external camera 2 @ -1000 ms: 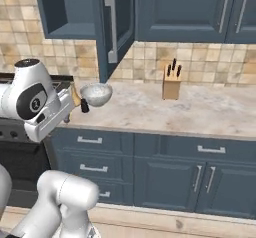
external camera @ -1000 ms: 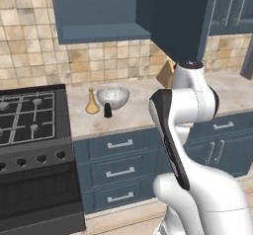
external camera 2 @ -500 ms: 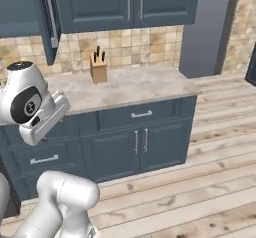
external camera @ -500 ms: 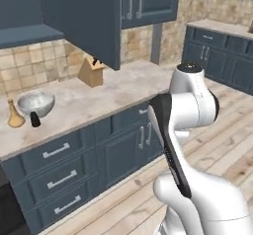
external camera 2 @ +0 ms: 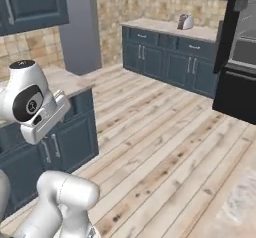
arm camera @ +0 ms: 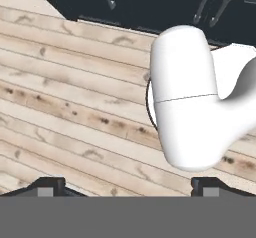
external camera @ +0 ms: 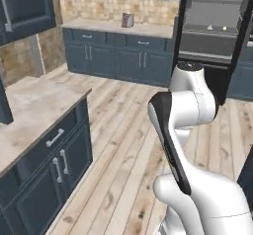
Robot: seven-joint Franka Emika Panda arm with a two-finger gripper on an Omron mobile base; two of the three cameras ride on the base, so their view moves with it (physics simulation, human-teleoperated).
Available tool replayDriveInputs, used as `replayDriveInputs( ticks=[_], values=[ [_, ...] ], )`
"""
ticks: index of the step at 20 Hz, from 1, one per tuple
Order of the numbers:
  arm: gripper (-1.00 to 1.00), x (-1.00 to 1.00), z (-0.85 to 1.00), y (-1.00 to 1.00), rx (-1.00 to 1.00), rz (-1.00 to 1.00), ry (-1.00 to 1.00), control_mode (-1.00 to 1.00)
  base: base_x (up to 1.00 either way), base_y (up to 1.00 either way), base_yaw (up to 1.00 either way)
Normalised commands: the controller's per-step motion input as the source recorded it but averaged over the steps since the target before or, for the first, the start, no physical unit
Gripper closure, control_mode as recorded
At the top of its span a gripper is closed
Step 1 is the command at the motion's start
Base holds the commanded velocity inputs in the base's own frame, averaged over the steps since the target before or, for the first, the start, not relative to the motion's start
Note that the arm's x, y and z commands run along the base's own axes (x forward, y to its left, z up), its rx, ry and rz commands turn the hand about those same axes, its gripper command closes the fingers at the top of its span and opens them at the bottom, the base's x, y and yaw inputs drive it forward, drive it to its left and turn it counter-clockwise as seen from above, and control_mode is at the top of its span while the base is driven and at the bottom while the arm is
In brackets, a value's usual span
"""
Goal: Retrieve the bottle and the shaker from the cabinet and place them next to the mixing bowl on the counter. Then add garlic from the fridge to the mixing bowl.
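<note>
- Left base view: the whole picture has swung round, so the base has turned, not the things. A second ago the camera faced the mixing bowl, bottle and shaker on the counter beside the hob. Now it looks across the wooden floor [external camera: 123,130] to a far run of blue cabinets, with the fridge [external camera: 212,36] standing open at the upper right, its pale grey shelves showing. A corner of the counter [external camera: 34,110] remains at the left edge. I judge the bottle and shaker step done and the drive to the garlic under way.
- Right base view: half a second ago this view showed the knife block on the counter. That has passed out of the picture; now the fridge's black frame [external camera 2: 235,77] stands at the right and a toaster [external camera 2: 185,21] sits on the far worktop. The near counter [external camera 2: 70,82] lies behind the arm's white head.
- Hand view: the tool [arm camera: 127,184] points down at the floor planks, its two dark tips wide apart with nothing between them; it carries nothing. A small white thing, likely the garlic, can be made out on the fridge shelves in the left base view.
</note>
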Motion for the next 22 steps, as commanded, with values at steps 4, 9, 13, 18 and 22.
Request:
replayDriveInputs(
  ticks=[4,9,13,18,22],
  values=[
    [-1.00,0.00,0.00,0.00,0.00,0.00,0.00,1.00,0.00,-0.46,-0.86],
    [-1.00,0.00,0.00,0.00,0.00,0.00,0.00,1.00,0.65,-0.05,-0.61],
    [-1.00,0.00,0.00,0.00,0.00,0.00,0.00,1.00,0.93,0.01,-0.39],
    [-1.00,0.00,0.00,0.00,0.00,0.00,0.00,1.00,0.96,0.20,-0.38],
    [-1.00,0.00,0.00,0.00,0.00,0.00,0.00,1.00,0.88,0.65,-0.37]
  ],
)
